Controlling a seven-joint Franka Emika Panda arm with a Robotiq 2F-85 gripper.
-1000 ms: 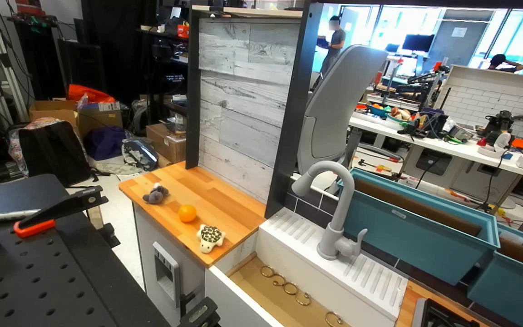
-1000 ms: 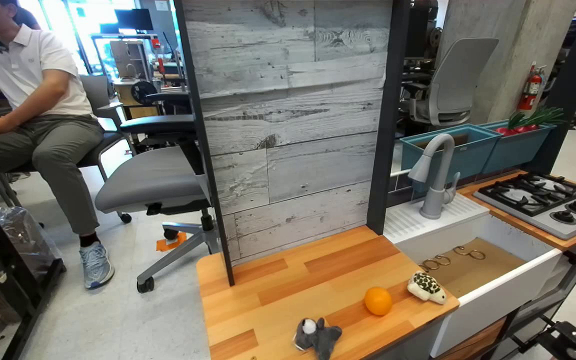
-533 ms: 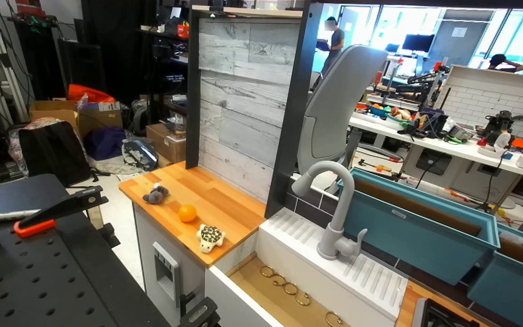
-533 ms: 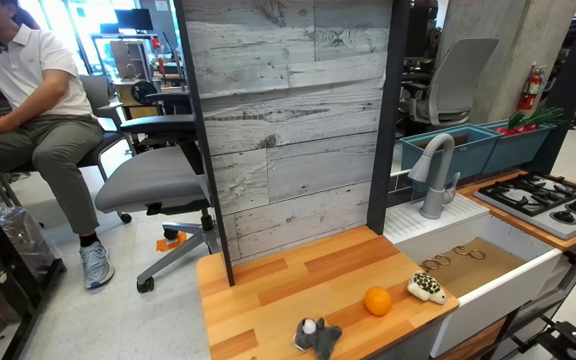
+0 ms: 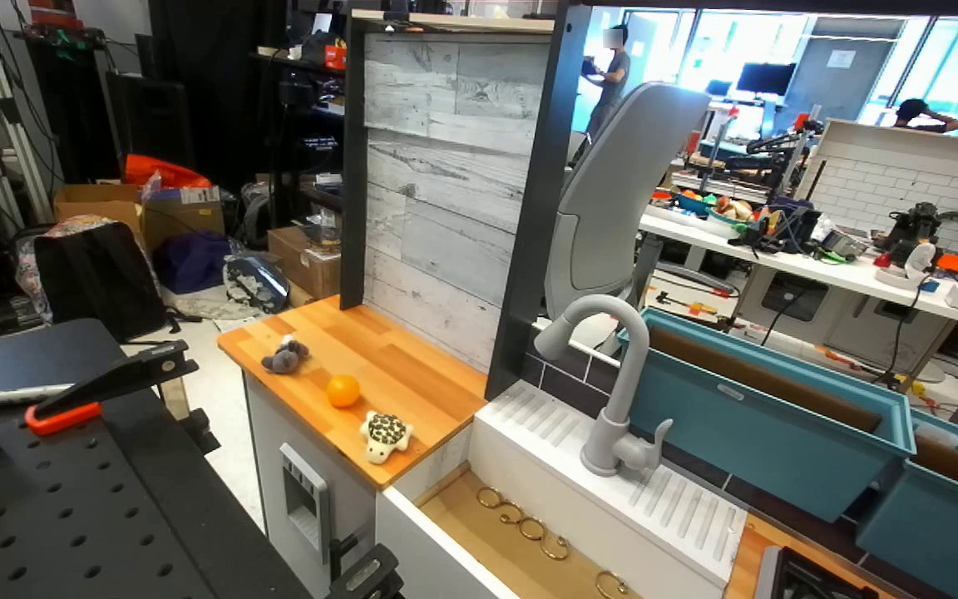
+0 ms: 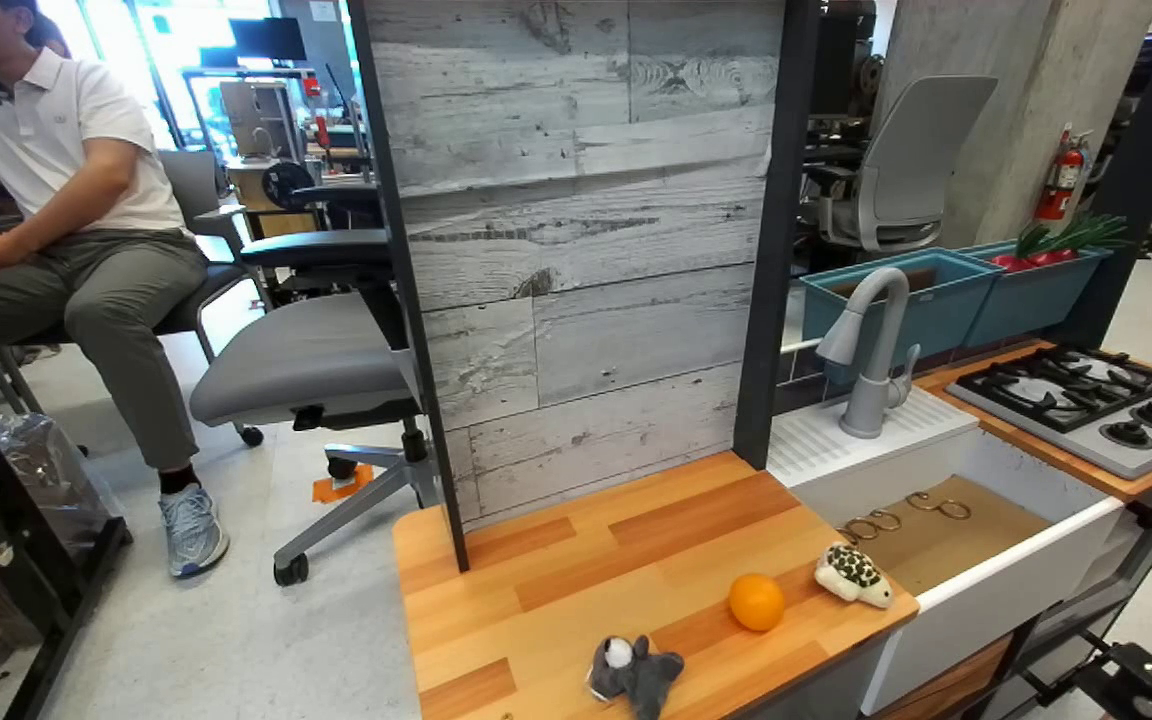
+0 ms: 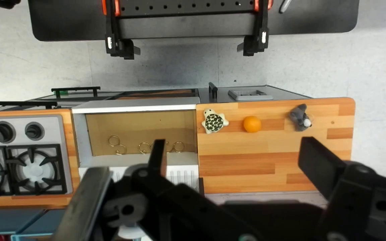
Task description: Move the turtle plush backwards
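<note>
The turtle plush is cream with a dark-spotted shell. It lies belly down on the wooden counter (image 6: 586,550) near the corner by the sink, in both exterior views (image 5: 385,435) (image 6: 849,573) and in the wrist view (image 7: 214,122). An orange ball (image 7: 252,124) sits beside it, a small gap apart. A grey plush (image 7: 300,117) lies beyond the ball. My gripper (image 7: 233,144) is open and empty, high above the counter. In the wrist view its fingers are wide apart, with the turtle shown ahead of the gap, nearer the left finger. The gripper is out of both exterior views.
A white sink (image 6: 986,600) with gold rings inside adjoins the counter. A grey faucet (image 5: 616,391) stands behind it. A wood-pattern panel (image 6: 586,250) rises at the counter's back, with a dark post (image 5: 529,225). A stove (image 7: 35,170) stands past the sink.
The turtle, ball and grey plush have not moved in the exterior views. Only people in the background shift slightly.
</note>
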